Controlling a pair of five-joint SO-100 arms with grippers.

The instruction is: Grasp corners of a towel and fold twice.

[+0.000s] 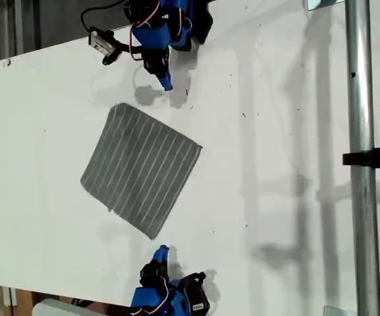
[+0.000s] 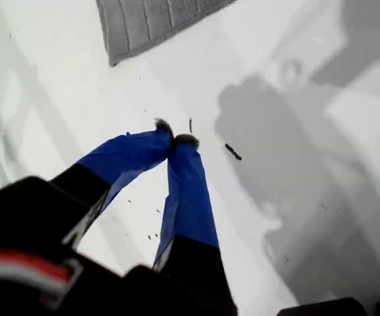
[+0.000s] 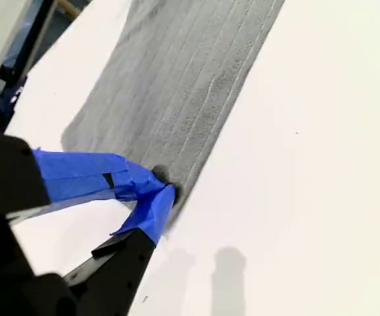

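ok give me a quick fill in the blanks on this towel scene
1. The towel is ___ with thin pale stripes.
2. My first gripper hangs over the bare table with its jaws ___.
3. My second gripper has fingers coloured ___.
Missing words: grey; shut; blue.

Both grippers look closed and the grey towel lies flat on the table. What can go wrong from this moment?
1. My first gripper is shut over the bare white table, apart from the grey striped cloth towel. If it descends there, it would likely grasp nothing.
2. My second gripper is shut right at the towel's edge. If it goes down without opening, it may push and wrinkle the cloth instead of pinching a corner.
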